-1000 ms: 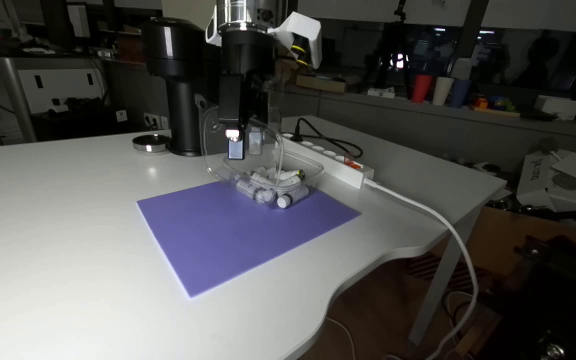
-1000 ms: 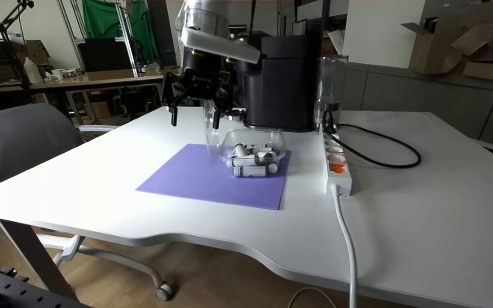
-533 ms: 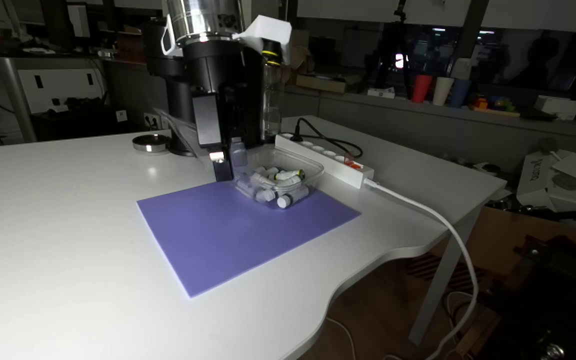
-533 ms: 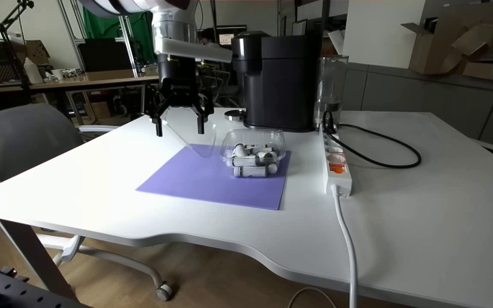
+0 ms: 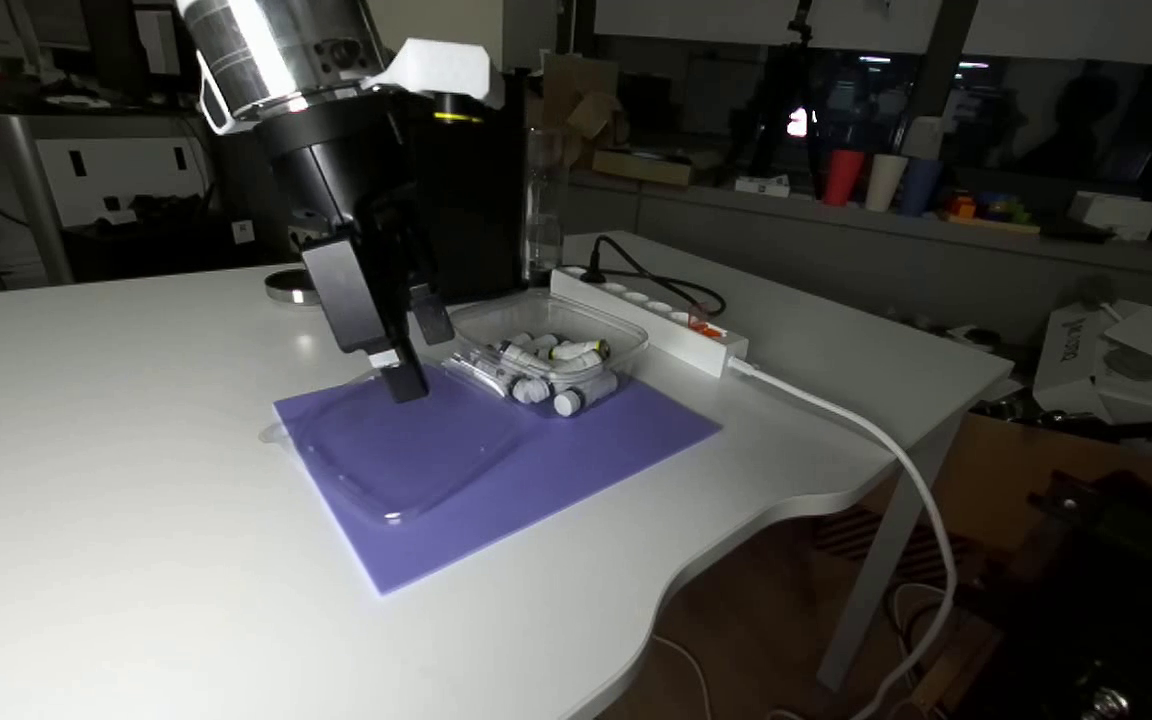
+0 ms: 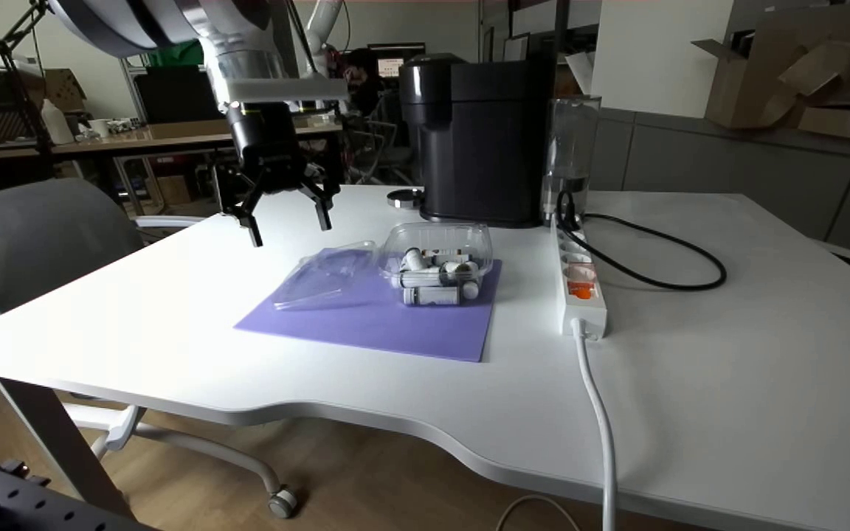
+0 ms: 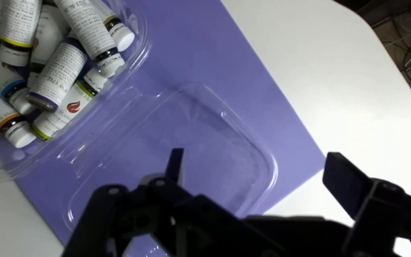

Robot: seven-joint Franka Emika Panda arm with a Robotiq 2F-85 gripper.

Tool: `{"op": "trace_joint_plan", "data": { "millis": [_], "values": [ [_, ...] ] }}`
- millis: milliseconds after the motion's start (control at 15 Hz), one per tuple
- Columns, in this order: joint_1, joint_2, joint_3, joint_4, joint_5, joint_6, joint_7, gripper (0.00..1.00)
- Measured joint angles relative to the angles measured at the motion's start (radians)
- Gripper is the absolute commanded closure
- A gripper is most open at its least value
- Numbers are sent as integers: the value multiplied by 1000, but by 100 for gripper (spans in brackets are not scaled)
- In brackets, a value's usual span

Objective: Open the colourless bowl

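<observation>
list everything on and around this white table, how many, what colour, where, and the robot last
colourless bowl: one, clear, on the mat
lid: one, clear, open beside the bowl
bottles: several, white-labelled, overlapping in the bowl
mat: one, purple, on the table
table: one, white, under the mat
machine: one, black, on the table
cylinder: one, clear, beside the machine
round dish: one, silver, by the machine
power strip: one, white, on the table
cables: two, white and black, at the power strip
cups: three, red, cream and blue, beyond the table
chair: one, grey, beside the table
gripper: one, black, open near the lid
arm: one, white and silver, carrying the gripper
</observation>
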Motion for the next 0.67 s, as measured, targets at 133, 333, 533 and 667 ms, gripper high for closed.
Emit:
{"op": "trace_joint_plan", "data": {
  "millis": [133, 333, 533, 667],
  "values": [
    [20, -1, 0, 0, -52, -4, 56, 0],
    [31, -5, -1, 0, -78, -20, 147, 0],
    [20, -14, -8, 1, -74, -17, 214, 0],
    [17, -17, -10, 1, -74, -17, 222, 0]
  ]
}}
